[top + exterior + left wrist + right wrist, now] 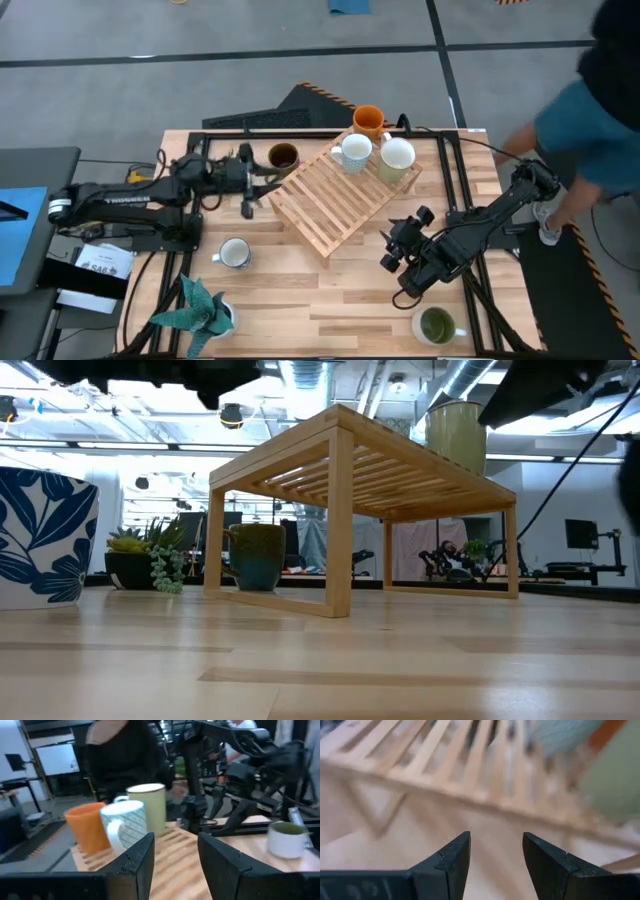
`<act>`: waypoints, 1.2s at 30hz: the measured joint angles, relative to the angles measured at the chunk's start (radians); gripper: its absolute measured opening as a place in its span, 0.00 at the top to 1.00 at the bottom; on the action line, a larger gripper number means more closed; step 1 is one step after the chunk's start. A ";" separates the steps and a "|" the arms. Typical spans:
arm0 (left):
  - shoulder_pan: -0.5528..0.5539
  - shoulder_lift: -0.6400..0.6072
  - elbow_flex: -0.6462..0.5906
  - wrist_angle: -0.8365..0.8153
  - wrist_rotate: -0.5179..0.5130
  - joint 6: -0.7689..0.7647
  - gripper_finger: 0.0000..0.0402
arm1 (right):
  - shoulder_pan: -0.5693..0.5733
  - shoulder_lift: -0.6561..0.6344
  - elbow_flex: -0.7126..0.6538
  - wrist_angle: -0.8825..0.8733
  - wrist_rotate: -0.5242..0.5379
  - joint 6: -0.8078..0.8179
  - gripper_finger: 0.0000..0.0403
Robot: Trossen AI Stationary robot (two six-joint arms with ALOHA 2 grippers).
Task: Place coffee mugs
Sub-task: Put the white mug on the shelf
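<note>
Beside left hand (247, 192), open, empty: dark brown mug (283, 157); right hand (392, 247) open.

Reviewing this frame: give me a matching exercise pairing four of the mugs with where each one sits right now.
Mugs:
1. orange mug
2. dark brown mug
3. mug with green inside
4. white mug near the plant

Places:
A. on the table, beside the rack's end nearest the left gripper
B. on the table's near edge, below the right gripper
C. on the far corner of the wooden rack
D. on the table, on the left arm's side, off the rack

Pairs: 1-C, 2-A, 3-B, 4-D
</note>
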 joint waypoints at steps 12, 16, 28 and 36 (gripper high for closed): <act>-0.105 -0.025 -0.090 0.003 0.000 -0.040 0.66 | 0.038 -0.023 0.118 0.014 -0.893 0.052 0.49; -0.141 -0.001 -0.090 0.022 -0.001 -0.038 0.66 | 0.112 -0.002 0.118 0.000 -0.901 0.191 0.49; -0.209 0.091 -0.090 0.100 -0.017 -0.008 0.66 | 0.248 0.142 0.118 0.041 -1.088 0.382 0.49; -0.208 0.140 -0.090 0.136 -0.064 -0.004 0.66 | 0.243 0.235 0.118 0.030 -1.161 0.258 0.49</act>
